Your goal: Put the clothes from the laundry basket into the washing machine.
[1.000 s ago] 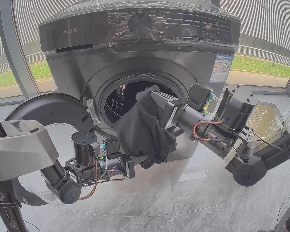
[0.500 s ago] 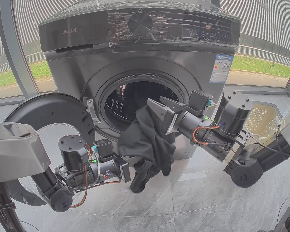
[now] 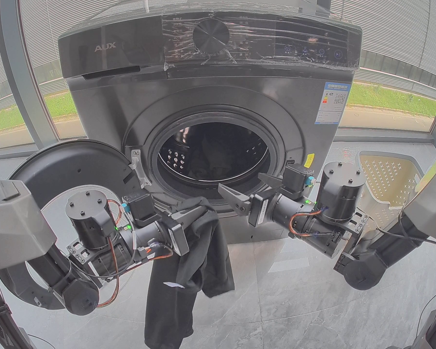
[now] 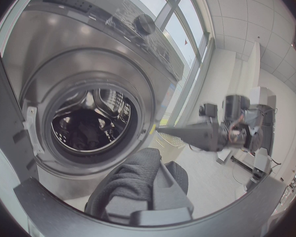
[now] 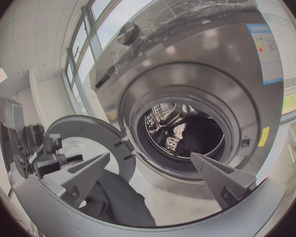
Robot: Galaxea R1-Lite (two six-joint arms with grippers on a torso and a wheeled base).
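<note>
Bright daylight from the windows (image 3: 397, 39) behind, soft glare on the washing machine (image 3: 106, 93), fisheye-bent edges

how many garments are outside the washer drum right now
1: a dark garment hangs from the left gripper in front of the washing machine. More may lie in the laundry basket, whose bottom is hidden.

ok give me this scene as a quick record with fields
washing machine: front loader facing the robot
door: swung open to the robot's left
drum: something dark lies inside
dark garment: clamped in the left gripper, hanging toward the floor, outside and below the drum's mouth
right gripper: open, holding nothing, in front of the mouth's lower rim
laundry basket: pale, perforated, on the floor to the machine's right
task state: this garment is not yet in the drum
</note>
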